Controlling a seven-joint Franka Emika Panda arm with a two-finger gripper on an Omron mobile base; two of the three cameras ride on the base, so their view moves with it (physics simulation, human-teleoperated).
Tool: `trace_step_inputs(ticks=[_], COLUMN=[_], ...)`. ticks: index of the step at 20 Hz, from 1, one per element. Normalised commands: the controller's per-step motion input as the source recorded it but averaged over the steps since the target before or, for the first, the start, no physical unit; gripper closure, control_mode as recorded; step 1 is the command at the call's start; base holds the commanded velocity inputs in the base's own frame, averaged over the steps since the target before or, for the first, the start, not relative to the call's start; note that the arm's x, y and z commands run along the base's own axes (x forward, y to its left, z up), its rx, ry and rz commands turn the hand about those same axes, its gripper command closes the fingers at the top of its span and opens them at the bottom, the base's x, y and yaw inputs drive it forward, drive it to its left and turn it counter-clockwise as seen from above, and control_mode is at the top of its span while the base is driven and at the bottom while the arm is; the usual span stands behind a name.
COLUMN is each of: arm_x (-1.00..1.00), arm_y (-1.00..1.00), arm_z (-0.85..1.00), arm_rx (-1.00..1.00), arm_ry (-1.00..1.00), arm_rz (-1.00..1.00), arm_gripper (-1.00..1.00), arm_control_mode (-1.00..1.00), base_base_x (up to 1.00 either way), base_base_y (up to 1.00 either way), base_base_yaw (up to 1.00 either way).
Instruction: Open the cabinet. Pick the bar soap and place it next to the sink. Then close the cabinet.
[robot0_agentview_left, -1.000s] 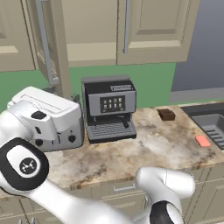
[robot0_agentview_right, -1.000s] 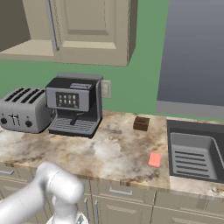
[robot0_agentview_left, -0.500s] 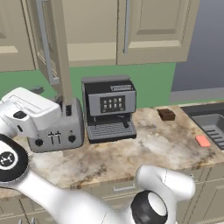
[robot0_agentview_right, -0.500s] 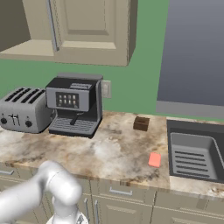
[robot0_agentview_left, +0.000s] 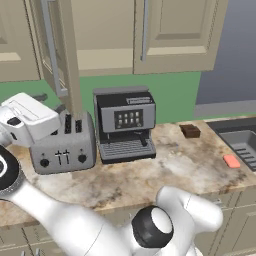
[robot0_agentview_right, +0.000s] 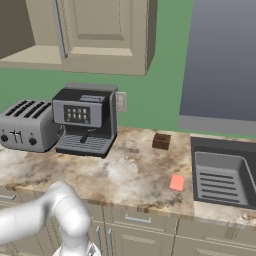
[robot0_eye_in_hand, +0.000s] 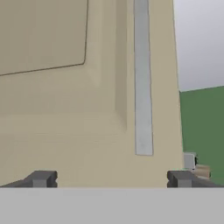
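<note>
Marble counter (robot0_agentview_right: 125, 172), soap (robot0_agentview_right: 176, 182) beside sink (robot0_agentview_right: 222, 175), far from gripper (robot0_eye_in_hand: 111, 179), fingers spread wide, facing cabinet (robot0_eye_in_hand: 65, 87) door and its handle (robot0_eye_in_hand: 142, 78).

The wide-apart fingers (robot0_eye_in_hand: 40, 178) face the cabinet (robot0_eye_in_hand: 65, 109) door's raised panel and its silver bar handle (robot0_eye_in_hand: 142, 78).

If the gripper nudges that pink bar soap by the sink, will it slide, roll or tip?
The bar soap lies flat and low on the counter, so it likely slides rather than rolls or tips. It looks small and rigid, probably light. Its rounded corners may make it slippery.
</note>
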Motion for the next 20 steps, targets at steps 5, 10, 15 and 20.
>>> trace_step_inputs(ticks=[5,10,15,20], arm_x=[0.0,0.0,0.01,0.19], arm_y=[-0.93,-1.0,-0.91,-0.78], arm_z=[0.0,0.01,0.04,0.12], arm_rx=[0.0,0.0,-0.01,-0.07], arm_ry=[0.0,0.0,0.0,0.02], arm_rz=[-0.01,0.0,0.02,0.06], arm_gripper=[-1.0,-1.0,-1.0,-1.0], arm_control_mode=[-1.0,-1.0,-1.0,-1.0], base_base_x=[0.0,0.0,0.0,0.0], base_base_y=[0.0,0.0,0.0,0.0], base_base_yaw=[0.0,0.0,0.0,0.0])
